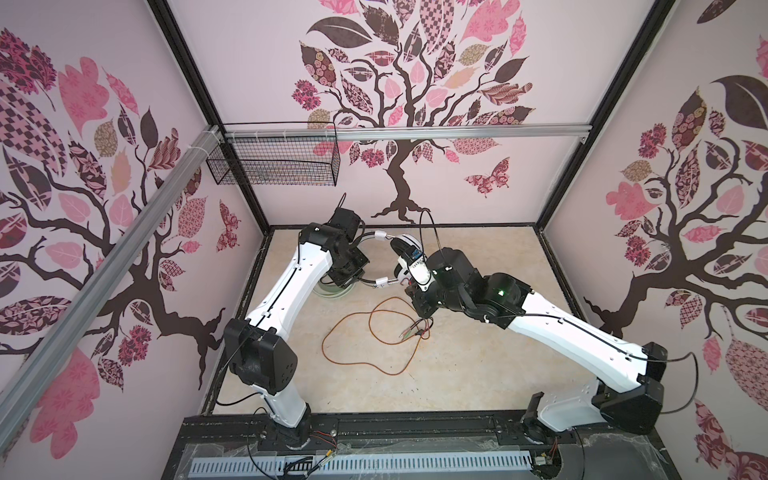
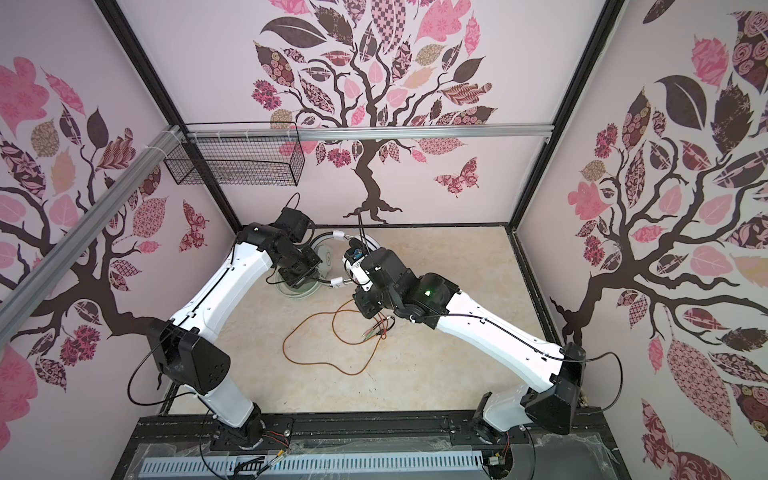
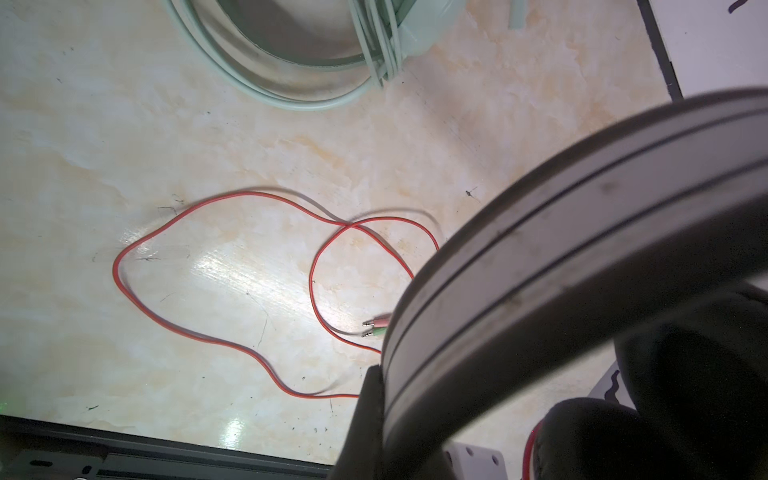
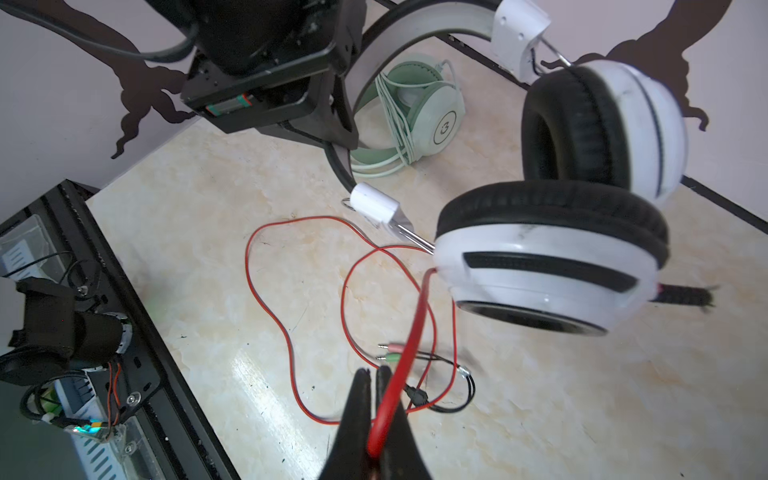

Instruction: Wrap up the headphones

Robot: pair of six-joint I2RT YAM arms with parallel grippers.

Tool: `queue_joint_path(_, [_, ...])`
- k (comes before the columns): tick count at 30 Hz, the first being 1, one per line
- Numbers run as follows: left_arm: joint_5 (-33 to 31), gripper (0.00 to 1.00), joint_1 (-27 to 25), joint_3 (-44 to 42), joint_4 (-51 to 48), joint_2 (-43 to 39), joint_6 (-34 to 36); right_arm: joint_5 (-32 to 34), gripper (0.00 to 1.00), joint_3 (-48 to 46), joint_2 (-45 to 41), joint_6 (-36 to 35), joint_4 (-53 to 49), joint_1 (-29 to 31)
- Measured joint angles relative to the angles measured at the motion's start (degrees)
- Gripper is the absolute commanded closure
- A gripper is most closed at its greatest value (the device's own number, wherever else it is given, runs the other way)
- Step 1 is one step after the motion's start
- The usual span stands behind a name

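The bench (image 1: 478, 340) is pale and creamy like stone; the walls (image 1: 457, 174) around it show pink and brown trees; a wire basket (image 1: 274, 166) hangs above the back left corner.

The left arm reaches to the back of the bench; the left gripper (image 1: 351, 272) points down, fingers squeezed tight on the band (image 4: 415, 29) of the white-and-black headphones (image 1: 409, 257), which hang in the air near the back middle. The right arm comes in from the right; the right gripper (image 4: 380, 384) pinches the red cord (image 4: 409, 345) just below one cup; the rest of the cord lies in loops on the middle of the bench.

The mint-green headphones (image 4: 432, 120) lie near the back left, under the left gripper, pale cord looped round them; both top views show only a sliver of them, but the right wrist view shows most of them; it also shows pink and green plugs (image 4: 390, 349) at the cord's end.
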Motion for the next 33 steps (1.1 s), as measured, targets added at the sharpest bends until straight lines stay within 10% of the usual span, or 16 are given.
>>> queue_joint_path(33, [-9.8, 1.0, -9.8, -3.4, -0.9, -5.9, 23.5, 31.7, 0.96, 1.5, 5.7, -16.1, -4.0, 1.5])
